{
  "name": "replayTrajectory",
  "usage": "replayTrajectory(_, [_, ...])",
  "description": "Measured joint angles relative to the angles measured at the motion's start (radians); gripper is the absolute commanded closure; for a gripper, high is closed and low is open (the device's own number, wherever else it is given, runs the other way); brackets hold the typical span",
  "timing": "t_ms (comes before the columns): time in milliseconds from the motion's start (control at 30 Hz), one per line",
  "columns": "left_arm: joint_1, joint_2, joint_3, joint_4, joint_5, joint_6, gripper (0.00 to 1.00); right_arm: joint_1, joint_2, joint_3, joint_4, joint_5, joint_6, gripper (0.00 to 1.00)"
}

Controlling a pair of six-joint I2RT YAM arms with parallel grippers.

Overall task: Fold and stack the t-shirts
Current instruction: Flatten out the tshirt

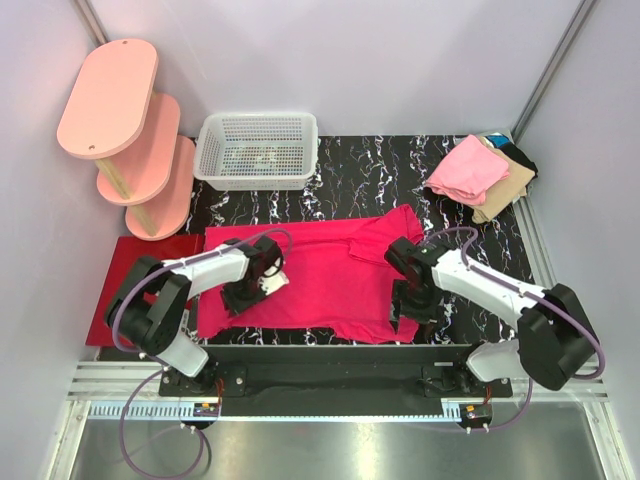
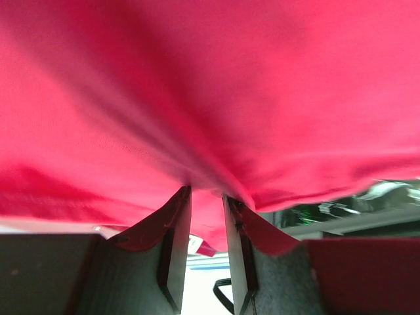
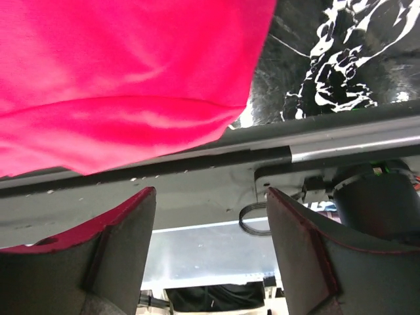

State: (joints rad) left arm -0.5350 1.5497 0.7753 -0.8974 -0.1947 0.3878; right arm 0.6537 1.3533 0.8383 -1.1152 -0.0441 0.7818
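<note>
Black marbled tabletop w/ white walls round it. The magenta-red t-shirt (image 1: 330,285) lies spread mid-table btwn my two arms, mostly flat, a bit rumpled at its far right.

My left gripper (image 2: 207,193) is part open over that shirt near its left side, holding nothing. In the left wrist view the fingers sit nearly together w/ cloth beyond the tips and red fabric tenting over the lens. I judge it's on its way to the shirt's far left corner, to grip it there.

My right gripper (image 3: 210,197) is released, fingers wide apart, nothing btwn them. It sits low at the shirt's near right corner, hem just ahead of the tips. Prob only passing there to take the far right corner, so both sides rise together and the cloth doesn't skew.

At the far right corner the light pink t-shirt (image 1: 468,170) rests folded on the tan t-shirt (image 1: 503,192), w/ the black/teal t-shirt (image 1: 512,152) behind. That's the stack this one should join, well apart from where I'm working.

Fold looks early. Risk as I see it: a one-sided lift drags the whole shirt instead of creasing it.
</note>
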Motion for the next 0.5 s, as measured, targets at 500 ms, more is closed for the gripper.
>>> replayTrajectory(500, [0.306, -0.062, 0.222, -0.047, 0.117, 0.051, 0.69, -0.254, 0.403, 0.564, 0.089, 0.152, -0.097, 0.2])
